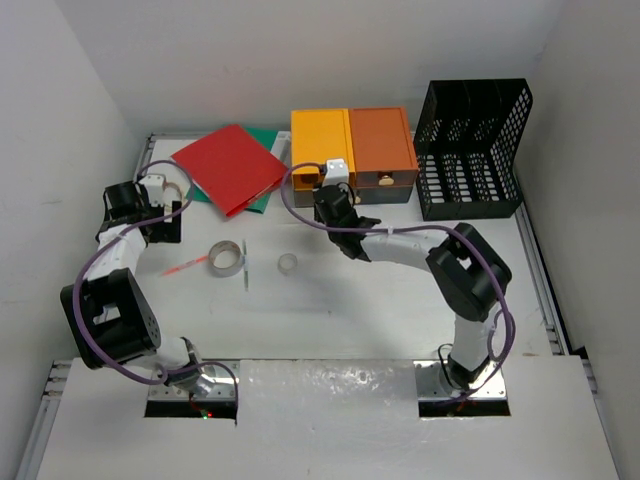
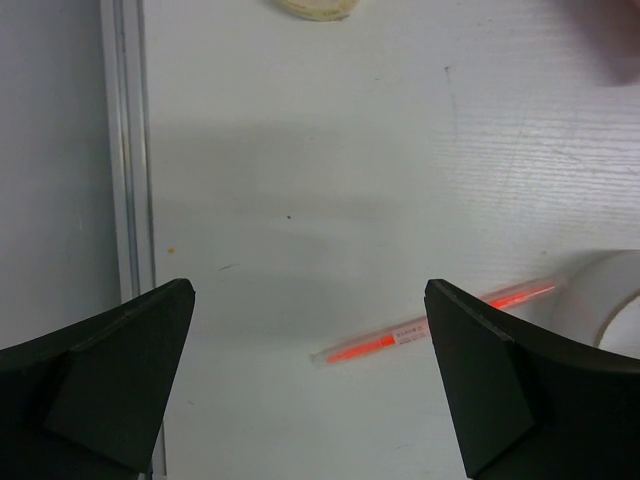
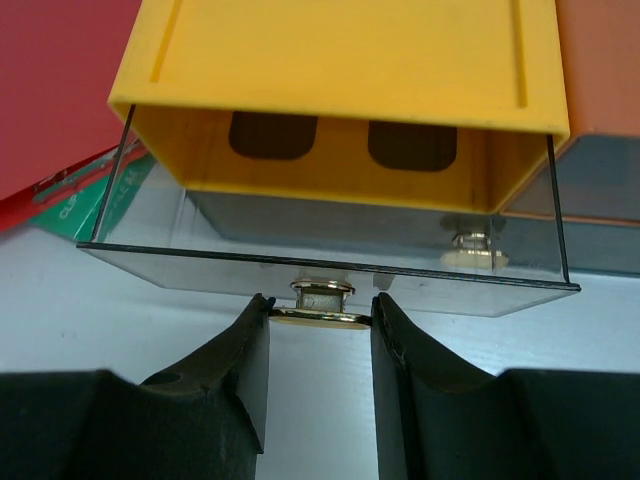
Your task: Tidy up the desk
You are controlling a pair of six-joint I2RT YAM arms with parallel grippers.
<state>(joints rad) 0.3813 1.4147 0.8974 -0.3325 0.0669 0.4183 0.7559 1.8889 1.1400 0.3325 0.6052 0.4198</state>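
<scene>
The desk is a wide white tabletop. My right gripper is shut on the gold knob of the clear drawer in the yellow drawer box, at the back centre. The drawer stands out a little from the box. My left gripper hangs open above the left side of the desk, holding nothing. An orange pen lies flat beneath its right finger.
An orange drawer box adjoins the yellow one; a black mesh file rack stands at the back right. A red folder lies on a green one. A tape roll and a small clear ring lie mid-desk.
</scene>
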